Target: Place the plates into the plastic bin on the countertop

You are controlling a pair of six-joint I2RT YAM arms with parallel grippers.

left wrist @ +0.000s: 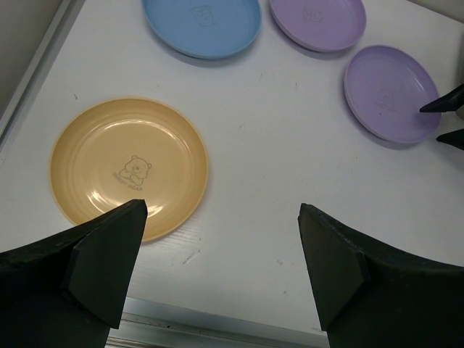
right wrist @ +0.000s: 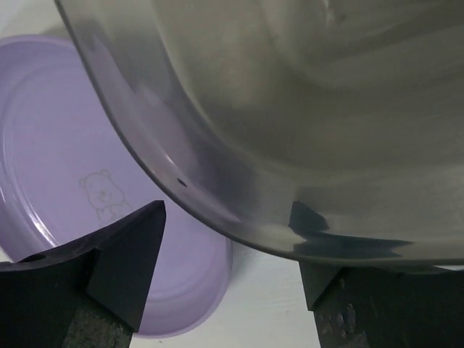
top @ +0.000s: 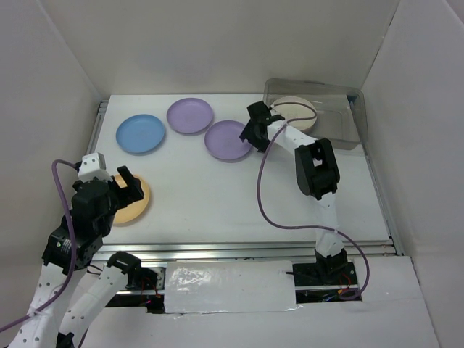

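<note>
**Pick-up under way at the near lavender plate**

Picking step, by the look of it. Poised with the right gripper (right wrist: 228,250) low at the right rim of the near lavender plate (right wrist: 72,181), just beside the bin (right wrist: 326,109). Fingers (right wrist: 123,268) apart, the plate's rim between them, no grip to be seen yet.

Hovering with the left gripper (left wrist: 221,239) over the near edge of the orange plate (left wrist: 127,167). Fingers wide, holding nothing.

Left to move, lying flat on the surface (top: 217,196): blue plate (top: 141,134), far lavender plate (top: 190,115), plus the two above. Already in the bin: cream plate (top: 286,104). No other plates in view.

Next, probably: close on the lavender rim, lift clear of the bin's wall, carry across and set down beside or on the cream plate. Calls for a thin pinch on a shallow rim, and care with the bin's corner, which looks very close to the fingers.
</note>
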